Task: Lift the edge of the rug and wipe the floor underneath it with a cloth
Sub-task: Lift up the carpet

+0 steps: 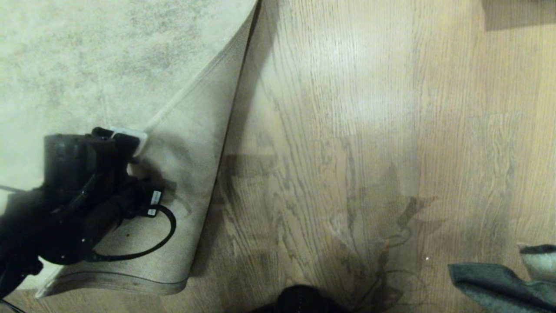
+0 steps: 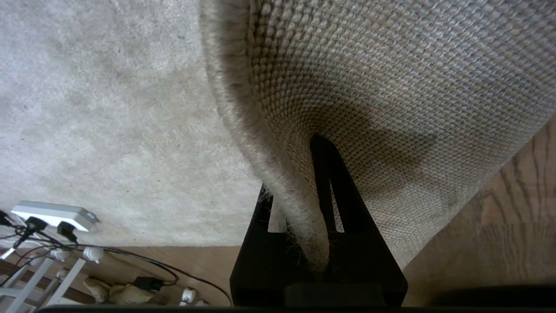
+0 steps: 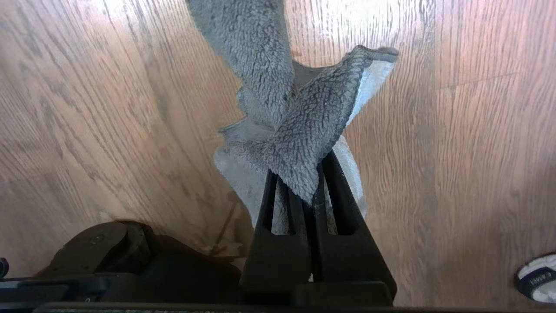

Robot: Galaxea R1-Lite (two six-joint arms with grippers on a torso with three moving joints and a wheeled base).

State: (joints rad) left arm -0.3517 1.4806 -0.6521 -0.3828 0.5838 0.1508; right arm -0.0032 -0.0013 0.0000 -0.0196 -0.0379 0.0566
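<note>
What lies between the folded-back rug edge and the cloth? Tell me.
Only bare floor, in the head view: nothing sits between the rug edge and the cloth.

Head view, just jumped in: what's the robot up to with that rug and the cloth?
The left gripper is shut on the rug edge, folding it back so the tan backing faces up and the floor beside it is bare. The right gripper is shut on the cloth, which hangs above the planks at the head view's lower right. No wiping contact shows yet.
</note>
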